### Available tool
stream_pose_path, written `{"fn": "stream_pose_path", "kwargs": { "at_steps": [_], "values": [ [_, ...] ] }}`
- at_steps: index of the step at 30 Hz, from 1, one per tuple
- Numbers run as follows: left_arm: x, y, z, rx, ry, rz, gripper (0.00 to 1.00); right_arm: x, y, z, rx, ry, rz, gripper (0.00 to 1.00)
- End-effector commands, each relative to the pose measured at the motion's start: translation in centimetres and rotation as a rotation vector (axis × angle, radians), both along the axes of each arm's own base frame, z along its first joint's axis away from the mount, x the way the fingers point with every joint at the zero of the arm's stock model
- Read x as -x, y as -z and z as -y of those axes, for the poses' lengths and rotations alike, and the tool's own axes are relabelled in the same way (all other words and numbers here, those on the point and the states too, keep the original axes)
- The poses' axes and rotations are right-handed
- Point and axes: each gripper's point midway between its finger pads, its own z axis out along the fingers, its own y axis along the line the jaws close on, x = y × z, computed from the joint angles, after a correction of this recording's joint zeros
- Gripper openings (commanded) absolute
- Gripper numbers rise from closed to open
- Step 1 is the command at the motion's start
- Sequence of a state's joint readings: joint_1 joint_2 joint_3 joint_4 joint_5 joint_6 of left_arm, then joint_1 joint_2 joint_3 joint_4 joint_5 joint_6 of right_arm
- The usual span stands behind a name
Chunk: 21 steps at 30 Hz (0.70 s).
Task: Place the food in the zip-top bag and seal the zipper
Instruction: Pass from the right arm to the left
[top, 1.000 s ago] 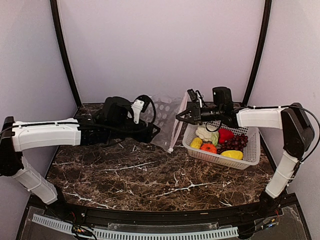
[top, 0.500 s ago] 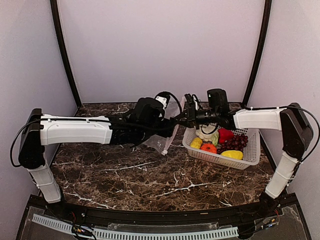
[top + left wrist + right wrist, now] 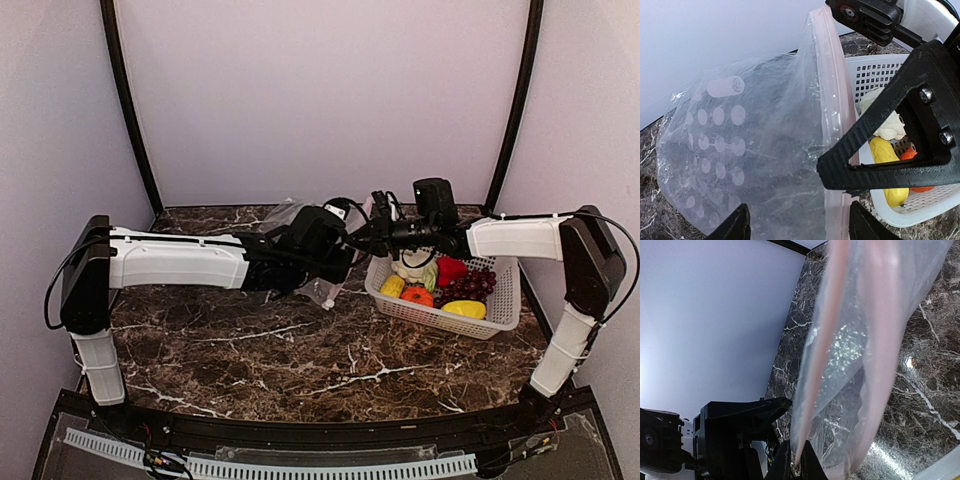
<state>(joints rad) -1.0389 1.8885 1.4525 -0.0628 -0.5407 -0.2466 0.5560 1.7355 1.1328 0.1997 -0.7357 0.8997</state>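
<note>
The right gripper (image 3: 794, 463) has its jaws pinched almost together on the thin pinkish-white zipper (image 3: 826, 315) of the clear, floppy zip-top bag printed with pale dots (image 3: 735, 150). It holds that edge up off the dark marble tabletop (image 3: 300, 360), and the rest of the bag drapes away from its fingertips. In the right wrist view two pink bands show and only one runs into the fingers. The mouth therefore looks parted, with one lip gripped, and the hold seems meant to present the opening to the other arm.

The left gripper (image 3: 802, 227) has its jaws spread wide and grips nothing. The zipper edge and part of the bag lie between its two fingers. Whether either finger touches the plastic cannot be told. Its position suggests it is set to take the free lip so the mouth can be pulled wide for loading.

The white perforated plastic basket (image 3: 500, 300) sits just beyond and below the right gripper, on the far side from the left gripper. All the food is in it and none is in the bag.

There are six pieces of food:
- two yellow pieces (image 3: 393, 286)
- one orange-red round piece (image 3: 417, 296)
- one white-green cabbage (image 3: 408, 266)
- one red pepper (image 3: 451, 270)
- one bunch of dark purple grapes (image 3: 472, 285)

There is one bag, one basket and two grippers.
</note>
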Motion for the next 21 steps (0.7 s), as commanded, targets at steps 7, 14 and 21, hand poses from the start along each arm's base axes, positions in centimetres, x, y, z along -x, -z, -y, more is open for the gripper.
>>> {"fn": "stream_pose_path", "kwargs": {
  "at_steps": [7, 14, 21],
  "values": [
    [-0.8, -0.3, -0.1, -0.089, -0.023, 0.037, 0.56, 0.0, -1.2, -0.3, -0.025, -0.001, 0.012, 0.11],
    [-1.4, 0.5, 0.6, -0.13, -0.025, 0.044, 0.49, 0.1, -1.7, -0.4, -0.046, -0.008, 0.01, 0.11],
    [-2.0, -0.1, -0.3, -0.161, -0.072, 0.084, 0.16, 0.1, -1.2, -0.1, -0.042, 0.002, 0.003, 0.12]
  ]
}}
